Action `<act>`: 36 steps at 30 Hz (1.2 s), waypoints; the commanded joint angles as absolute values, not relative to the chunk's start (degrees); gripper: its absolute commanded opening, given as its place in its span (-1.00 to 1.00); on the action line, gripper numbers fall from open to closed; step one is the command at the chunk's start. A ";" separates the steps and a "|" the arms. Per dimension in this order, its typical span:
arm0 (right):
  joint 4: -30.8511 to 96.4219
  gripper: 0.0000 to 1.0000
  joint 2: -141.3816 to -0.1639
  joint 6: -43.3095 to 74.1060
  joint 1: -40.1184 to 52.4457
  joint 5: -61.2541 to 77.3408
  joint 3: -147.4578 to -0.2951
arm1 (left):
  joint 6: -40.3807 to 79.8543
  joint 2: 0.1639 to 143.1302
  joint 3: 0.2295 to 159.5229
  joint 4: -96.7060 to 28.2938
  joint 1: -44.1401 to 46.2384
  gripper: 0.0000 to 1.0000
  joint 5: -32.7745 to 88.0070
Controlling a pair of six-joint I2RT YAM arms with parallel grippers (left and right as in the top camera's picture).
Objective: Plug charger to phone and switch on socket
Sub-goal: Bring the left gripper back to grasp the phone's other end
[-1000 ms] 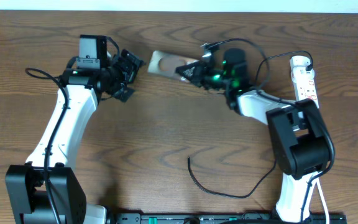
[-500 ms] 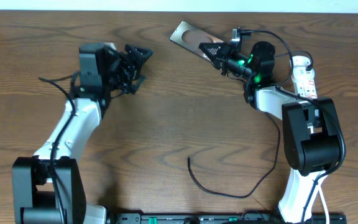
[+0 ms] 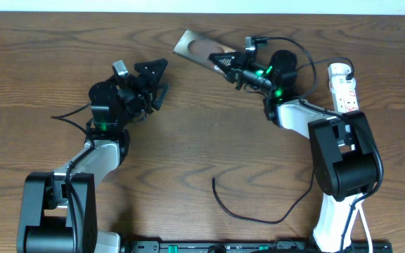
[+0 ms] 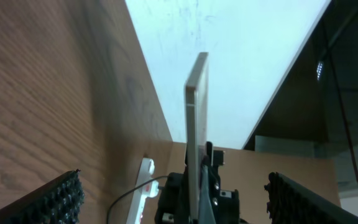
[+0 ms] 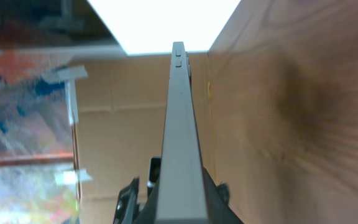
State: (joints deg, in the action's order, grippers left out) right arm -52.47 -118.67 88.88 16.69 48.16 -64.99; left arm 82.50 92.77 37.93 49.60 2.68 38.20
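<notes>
Wood-grain table (image 3: 188,126) (matt), smooth metallic-edged phone (image 3: 197,48), white plastic socket (image 3: 345,89)

The phone (image 3: 197,48) was a thin silver-grey slab. It was up off the table, tilted, with one end pinched in the right gripper (image 3: 228,63). Both wrist views showed only its thin edge (image 5: 180,137) (image 4: 196,124). The charger (image 3: 259,221) was a long thin black cable. It lay in a loose curve on the table, well apart from the phone. The socket (image 3: 343,84) was a long white strip with red marks, lying at the right edge, partly hidden.
</notes>
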 commanded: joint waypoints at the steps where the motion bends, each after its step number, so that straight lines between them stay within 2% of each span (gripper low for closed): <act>1: -53.36 -0.97 -118.26 89.78 18.81 50.54 -65.89 | 83.72 91.83 37.76 51.35 2.37 0.82 36.69; 7: -53.36 -0.98 -118.26 89.76 22.35 50.94 -65.89 | 83.70 91.83 37.71 57.80 2.37 0.82 35.79; 26: -53.36 -0.98 -118.26 89.78 24.40 53.08 -65.89 | 78.85 94.21 36.29 60.03 -0.38 0.90 35.09; 36: -53.36 -0.98 -118.26 89.78 25.19 53.06 -65.89 | 82.19 101.01 36.10 73.43 -0.62 0.92 36.69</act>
